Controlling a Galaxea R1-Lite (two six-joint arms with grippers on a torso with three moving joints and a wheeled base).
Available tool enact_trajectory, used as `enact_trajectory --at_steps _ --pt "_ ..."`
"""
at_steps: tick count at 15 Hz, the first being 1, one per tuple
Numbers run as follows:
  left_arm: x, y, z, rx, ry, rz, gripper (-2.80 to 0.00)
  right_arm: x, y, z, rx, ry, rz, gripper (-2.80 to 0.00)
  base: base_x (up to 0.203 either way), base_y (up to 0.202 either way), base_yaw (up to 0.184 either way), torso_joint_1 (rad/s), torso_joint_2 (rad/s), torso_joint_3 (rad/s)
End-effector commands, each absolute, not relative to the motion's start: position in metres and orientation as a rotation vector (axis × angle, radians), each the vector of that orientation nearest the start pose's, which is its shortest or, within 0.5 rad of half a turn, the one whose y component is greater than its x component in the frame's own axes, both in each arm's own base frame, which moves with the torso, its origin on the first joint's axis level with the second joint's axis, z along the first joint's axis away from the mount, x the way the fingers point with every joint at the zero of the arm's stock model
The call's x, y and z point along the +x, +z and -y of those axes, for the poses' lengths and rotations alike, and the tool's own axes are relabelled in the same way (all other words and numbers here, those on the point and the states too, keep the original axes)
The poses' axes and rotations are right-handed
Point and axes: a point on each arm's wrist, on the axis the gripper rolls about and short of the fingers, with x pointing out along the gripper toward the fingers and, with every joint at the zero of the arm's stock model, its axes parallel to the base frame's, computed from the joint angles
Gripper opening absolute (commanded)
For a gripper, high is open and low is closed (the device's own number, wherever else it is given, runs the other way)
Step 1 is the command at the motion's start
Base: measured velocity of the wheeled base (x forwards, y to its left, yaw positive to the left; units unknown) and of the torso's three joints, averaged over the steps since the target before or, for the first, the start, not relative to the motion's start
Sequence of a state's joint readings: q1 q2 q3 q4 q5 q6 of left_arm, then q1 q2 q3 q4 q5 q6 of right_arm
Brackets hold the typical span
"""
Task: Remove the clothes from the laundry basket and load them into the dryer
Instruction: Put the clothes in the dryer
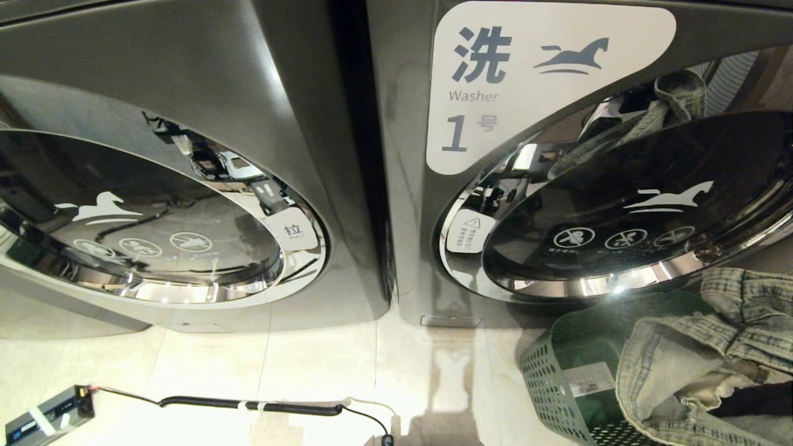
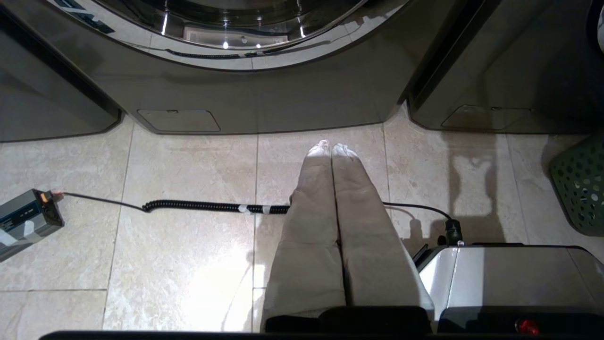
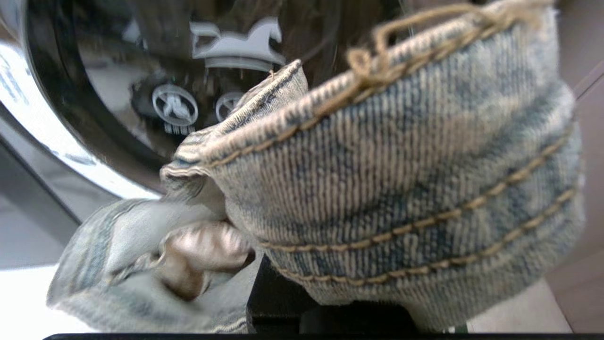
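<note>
floor (image 2: 188, 245): beige tile | left end effector (image 2: 330, 151) closed | right end effector gripping denim garment (image 3: 401, 189)

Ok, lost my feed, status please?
Left gripper shut, parked low. Right gripper shut on faded blue denim garment. Green perforated laundry basket beside washer. Round dark glass door closed ahead.

Floor (image 1: 260, 365): pale beige stone-look tiles, glossy, with bright glare patches. Second front-loading machine (image 1: 186, 186): dark grey, chrome-ringed round door, closed, standing at left. Coiled black cable (image 1: 248, 406): lies across tiles, running to a small grey power box (image 1: 46, 418).
</note>
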State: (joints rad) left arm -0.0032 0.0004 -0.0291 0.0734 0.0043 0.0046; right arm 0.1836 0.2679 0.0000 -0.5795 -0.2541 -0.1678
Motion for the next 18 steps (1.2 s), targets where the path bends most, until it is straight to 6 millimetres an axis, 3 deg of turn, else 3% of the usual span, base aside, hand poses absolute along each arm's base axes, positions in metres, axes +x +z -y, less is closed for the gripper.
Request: enact_trajectory --at_steps 1,4,5,8,10,14,18 --pt "-0.025 0.076 0.0 0.005 0.001 -0.041 -2.8 -0.001 0.132 0.006 -0.109 -0.093 0.239 -2.8 0.0 0.0 0.0 0.0 0.0 0.0" --pt "-0.025 0.076 0.0 0.005 0.001 -0.042 -2.8 0.0 0.093 0.006 -0.109 -0.065 -0.192 -2.8 0.0 0.0 0.0 0.0 0.0 0.0" --pt "-0.025 0.076 0.0 0.005 0.001 -0.041 -2.8 -0.004 0.09 0.006 -0.084 -0.03 -0.292 -2.8 0.0 0.0 0.0 0.0 0.0 0.0" --pt "-0.025 0.076 0.0 0.005 0.001 -0.041 -2.8 -0.001 0.084 0.001 -0.013 0.01 -0.402 -2.8 0.0 0.0 0.0 0.0 0.0 0.0" --pt "-0.025 0.076 0.0 0.005 0.001 -0.04 -2.8 -0.003 0.08 0.0 -0.067 -0.029 -0.3 -2.8 0.0 0.0 0.0 0.0 0.0 0.0" --pt "-0.025 0.076 0.0 0.005 0.001 -0.041 -2.8 -0.02 0.076 -0.001 -0.179 0.055 -0.035 -2.8 0.0 0.0 0.0 0.0 0.0 0.0" --pt "-0.025 0.076 0.0 0.005 0.001 -0.041 -2.8 -0.023 0.075 -0.001 -0.121 0.035 0.001 -2.8 0.0 0.0 0.0 0.0 0.0 0.0"
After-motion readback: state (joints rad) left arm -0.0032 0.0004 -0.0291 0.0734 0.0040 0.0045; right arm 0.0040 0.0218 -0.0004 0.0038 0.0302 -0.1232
